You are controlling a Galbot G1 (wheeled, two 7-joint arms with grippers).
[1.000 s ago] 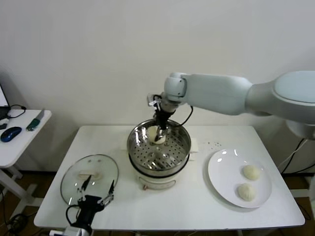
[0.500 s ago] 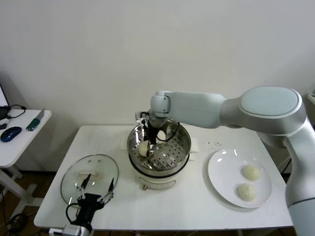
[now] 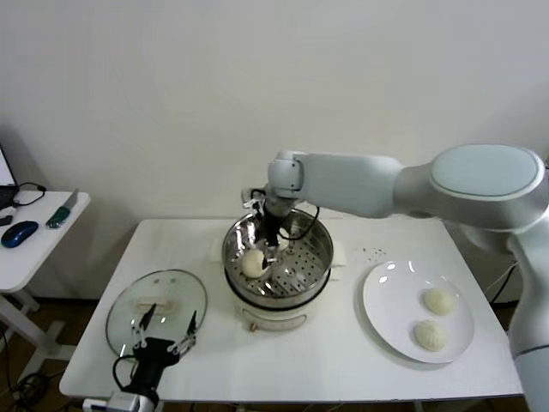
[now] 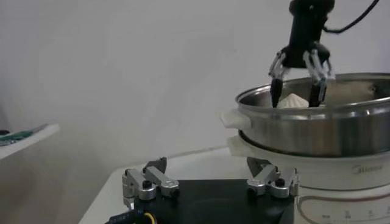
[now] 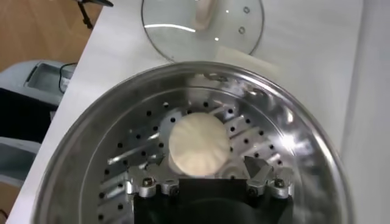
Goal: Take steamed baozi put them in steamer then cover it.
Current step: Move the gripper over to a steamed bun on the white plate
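The steamer point(image 3: 323, 255) stands mid-table, uncovered. One steamed baozi point(image 3: 253, 263) lies on the left part of its perforated tray point(image 5: 122, 158). My right gripper point(image 3: 268, 244) hangs just over that baozi point(image 5: 197, 145), open, with a finger on either side and not gripping it. Two more baozi point(image 3: 438, 300) point(image 3: 429, 335) lie on a white plate point(image 3: 390, 300) at the right. The cover point(image 3: 156, 300), a glass lid, rests flat on the table left of the steamer. My left gripper point(image 3: 163, 342) waits open at the table's front left edge, by the lid's front part, holding nothing.
A low side table point(image 3: 34, 232) with a mouse and small items stands far left. The white table point(image 3: 343, 365) has bare surface in front of the steamer and between it and the plate. In the left wrist view the steamer point(image 4: 323, 122) rises close ahead.
My right gripper carried a baozi from the pot's back to the left of the tray, lowered it and opened, leaving it there. The left arm stayed put.
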